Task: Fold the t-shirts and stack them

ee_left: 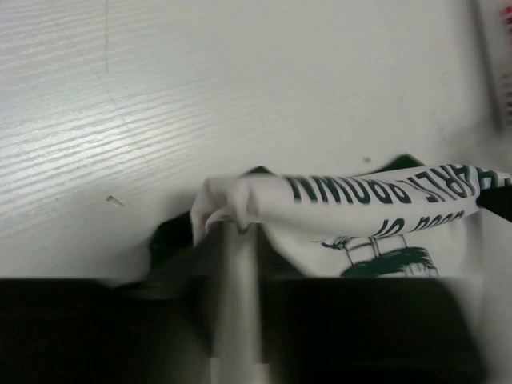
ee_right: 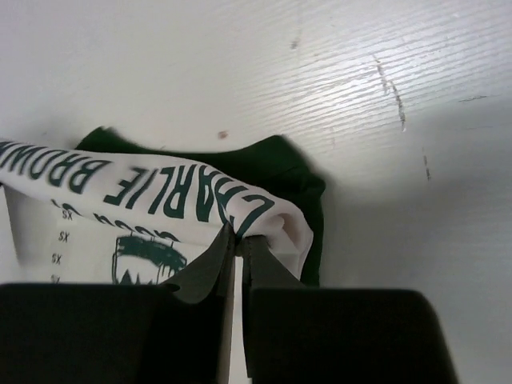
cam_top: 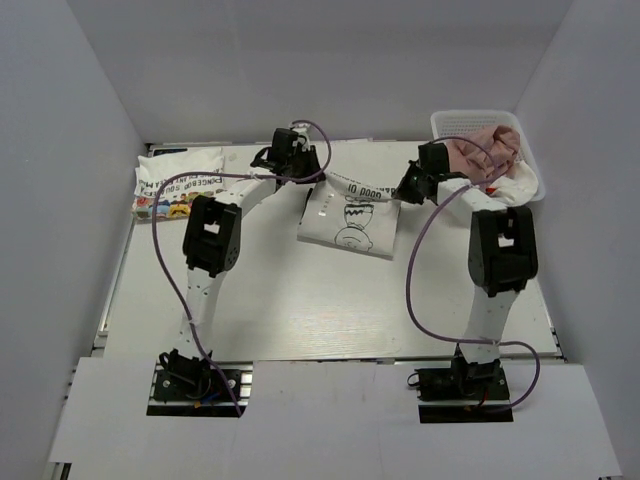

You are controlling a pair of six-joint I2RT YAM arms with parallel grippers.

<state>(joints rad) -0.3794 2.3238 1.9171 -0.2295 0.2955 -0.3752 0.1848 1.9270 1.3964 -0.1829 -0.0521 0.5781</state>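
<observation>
We see the green-sleeved t-shirt lying partly folded on the table, between the two arms towards the far side; our right gripper is pinched tight on the fold at its right end, jaws almost together; our left gripper sits at the opposite end with cloth bunched at its tips, but we cannot tell whether it grips; the cartoon t-shirt lies far left; the pink t-shirt sits in the basket.
</observation>
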